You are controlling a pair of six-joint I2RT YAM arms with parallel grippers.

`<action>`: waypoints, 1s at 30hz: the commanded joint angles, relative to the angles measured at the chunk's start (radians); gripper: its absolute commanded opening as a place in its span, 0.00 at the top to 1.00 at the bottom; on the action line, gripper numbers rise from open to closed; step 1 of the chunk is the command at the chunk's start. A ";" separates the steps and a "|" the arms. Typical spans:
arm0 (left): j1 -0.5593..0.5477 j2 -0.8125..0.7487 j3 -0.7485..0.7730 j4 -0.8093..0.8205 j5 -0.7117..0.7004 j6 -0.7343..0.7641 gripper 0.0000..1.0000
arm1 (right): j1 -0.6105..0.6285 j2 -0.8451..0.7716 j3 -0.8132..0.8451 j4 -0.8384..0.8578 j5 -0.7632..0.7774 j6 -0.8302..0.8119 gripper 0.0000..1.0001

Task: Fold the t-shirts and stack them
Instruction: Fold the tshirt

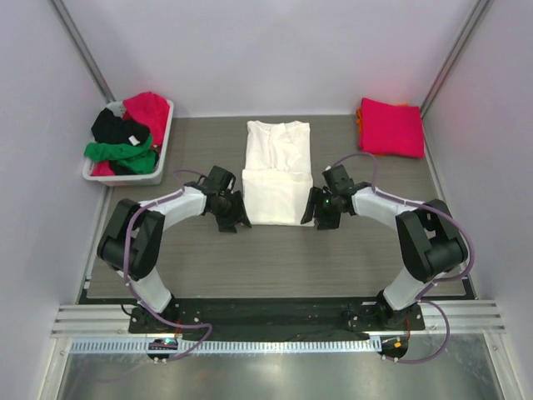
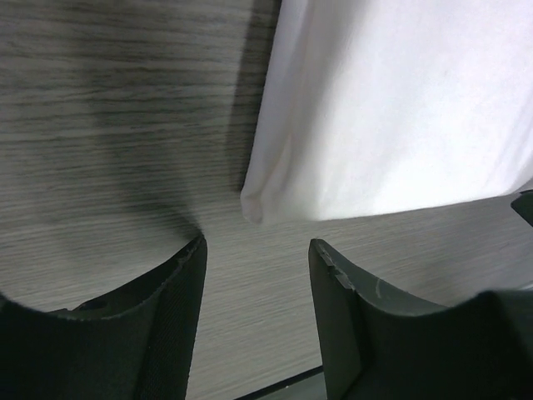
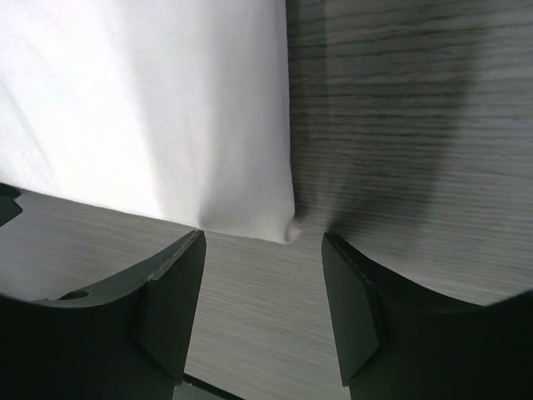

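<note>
2 near corners of the cream-white t-shirt (image 1: 276,171), part-folded mid-counter (image 1: 275,258), lie just ahead of the left gripper (image 2: 256,250) and right gripper (image 3: 263,242); fingers (image 2: 171,308) spread, empty, seemingly lined up to lift together.

A white basket (image 1: 125,177) sits at the far-left corner of the grey table (image 1: 275,258).
</note>
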State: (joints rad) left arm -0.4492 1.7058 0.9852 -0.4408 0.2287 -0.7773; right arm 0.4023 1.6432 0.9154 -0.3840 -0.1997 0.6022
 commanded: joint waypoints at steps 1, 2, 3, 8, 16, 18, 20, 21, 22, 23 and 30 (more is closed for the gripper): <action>0.004 -0.015 -0.013 0.077 -0.014 -0.007 0.47 | -0.010 0.015 -0.032 0.071 -0.007 0.001 0.37; 0.004 -0.018 -0.017 0.083 -0.017 -0.007 0.47 | -0.013 0.023 -0.036 0.076 -0.012 -0.001 0.37; 0.004 -0.026 -0.022 0.100 -0.020 -0.008 0.47 | -0.016 0.024 -0.044 0.080 -0.012 -0.002 0.38; 0.006 -0.038 -0.052 0.148 -0.063 -0.020 0.49 | -0.028 0.030 -0.065 0.097 -0.020 -0.004 0.44; 0.007 -0.008 -0.079 0.231 -0.086 -0.034 0.61 | -0.036 0.047 -0.078 0.108 -0.029 -0.002 0.55; 0.007 -0.003 -0.086 0.252 -0.088 -0.039 0.65 | -0.037 0.053 -0.079 0.112 -0.032 -0.004 0.58; 0.006 0.002 -0.091 0.261 -0.094 -0.040 0.69 | -0.039 0.061 -0.079 0.115 -0.032 -0.005 0.59; 0.007 0.002 -0.098 0.275 -0.094 -0.042 0.77 | -0.042 0.063 -0.079 0.114 -0.032 -0.005 0.62; 0.007 0.003 -0.102 0.280 -0.094 -0.042 0.81 | -0.043 0.066 -0.079 0.115 -0.033 -0.005 0.64; 0.007 0.003 -0.103 0.289 -0.092 -0.043 0.84 | -0.043 0.067 -0.078 0.117 -0.036 -0.007 0.65; 0.006 -0.006 -0.109 0.306 -0.068 -0.046 1.00 | -0.048 0.064 -0.070 0.116 -0.053 0.004 0.92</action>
State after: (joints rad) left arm -0.4492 1.6981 0.8875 -0.1768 0.1673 -0.8276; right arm 0.3553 1.6802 0.8658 -0.2390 -0.2802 0.6102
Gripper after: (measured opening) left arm 0.011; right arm 0.119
